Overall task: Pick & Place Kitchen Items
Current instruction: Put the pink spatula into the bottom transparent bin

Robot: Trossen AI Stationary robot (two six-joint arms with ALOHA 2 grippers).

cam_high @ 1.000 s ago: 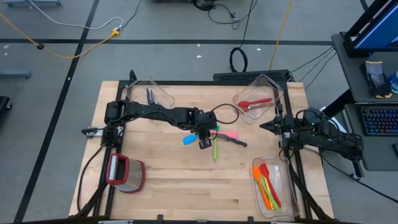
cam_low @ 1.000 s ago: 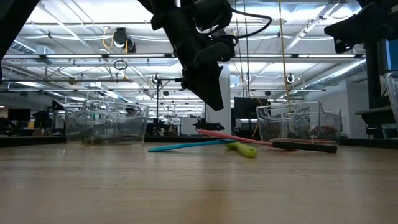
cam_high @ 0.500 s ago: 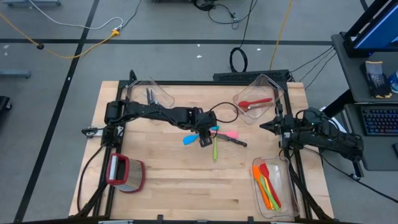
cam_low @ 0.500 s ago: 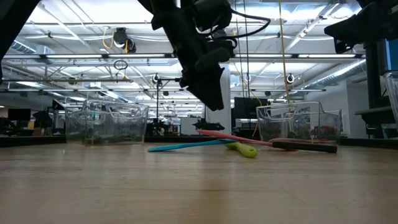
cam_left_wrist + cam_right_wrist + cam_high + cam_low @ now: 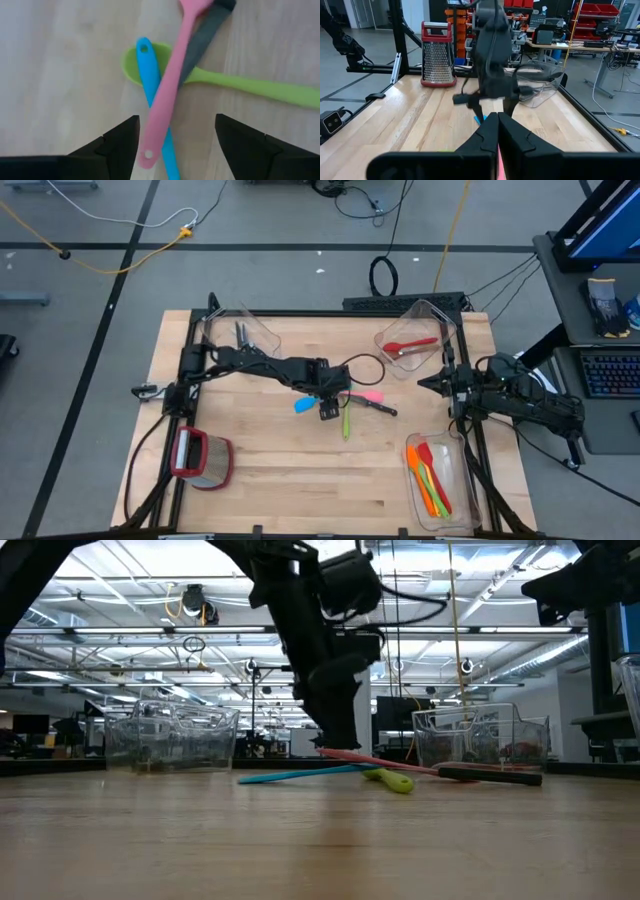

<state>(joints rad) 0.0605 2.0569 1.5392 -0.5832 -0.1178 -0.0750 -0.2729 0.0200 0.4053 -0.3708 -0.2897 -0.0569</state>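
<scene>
Left wrist view gives you what the high view blurs: the pink spatula [image 5: 167, 85] lies across the blue spatula [image 5: 155, 100], green spoon [image 5: 240, 85] and black-handled knife [image 5: 202, 37], its handle end between the left gripper's [image 5: 175, 142] spread, empty fingers. From overhead you see this pile mid-table, the green spoon [image 5: 346, 420] lengthwise toward the table's front edge, the pink one [image 5: 368, 395] crosswise. Your right gripper [image 5: 497, 132] waits closed at the table's right edge.
</scene>
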